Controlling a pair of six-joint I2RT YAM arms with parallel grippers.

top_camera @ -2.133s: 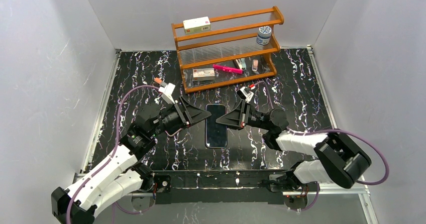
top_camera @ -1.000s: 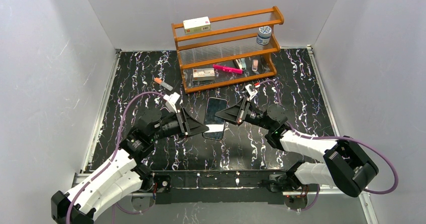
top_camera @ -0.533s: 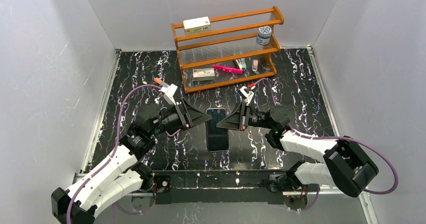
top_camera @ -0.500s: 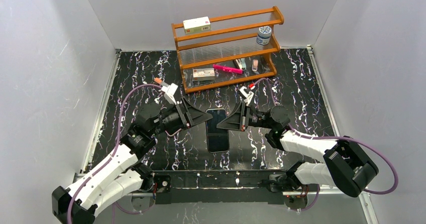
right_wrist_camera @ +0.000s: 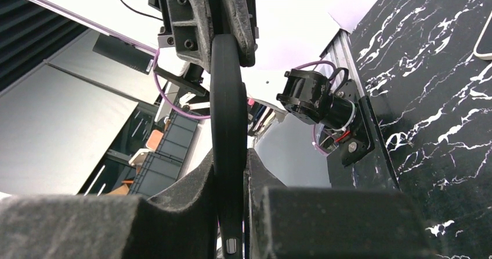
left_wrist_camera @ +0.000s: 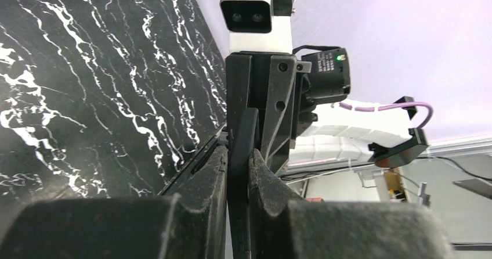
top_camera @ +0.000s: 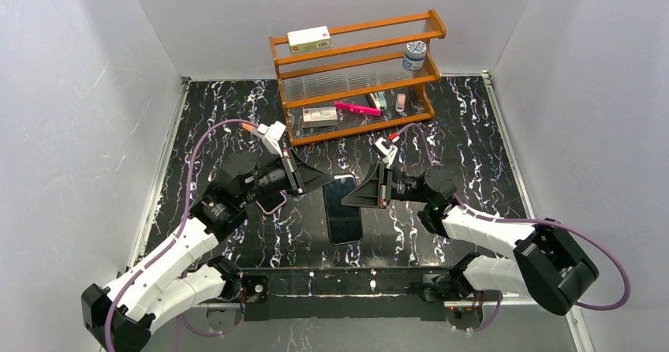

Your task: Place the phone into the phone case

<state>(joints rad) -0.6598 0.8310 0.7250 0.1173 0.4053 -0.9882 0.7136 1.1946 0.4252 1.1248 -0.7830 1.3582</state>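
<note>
phone [top_camera: 345,218]: dead centre of the counter [top_camera: 213,123], long axis running 6 to 12, glossy screen up. It looks slung between the two arms rather than lying flat, but I can't swear to that.
left pincer [left_wrist_camera: 238,154]: pressed together on the phone's edge, coming in from about 10 o'clock, near the far corner.
right pincer [right_wrist_camera: 229,169]: pinching it too, on the opposite long edge, from 3 o'clock.
phone case: honestly can't pick it out on its own. The edge in both wrist views looks black and rounded, so that might be its rim round the phone. Can't tell.
handling: stiff, thin and fairly light, I'd guess, with slick glass that won't forgive a drop. Grab it by the long edges, clear of the side buttons, never by the screen.
pink-rimmed slab [top_camera: 272,203]: on the counter at the phone's 9 o'clock, under the left arm.
wooden rack [top_camera: 359,30]: way off at 12, with small boxes and a jar on it.
</note>
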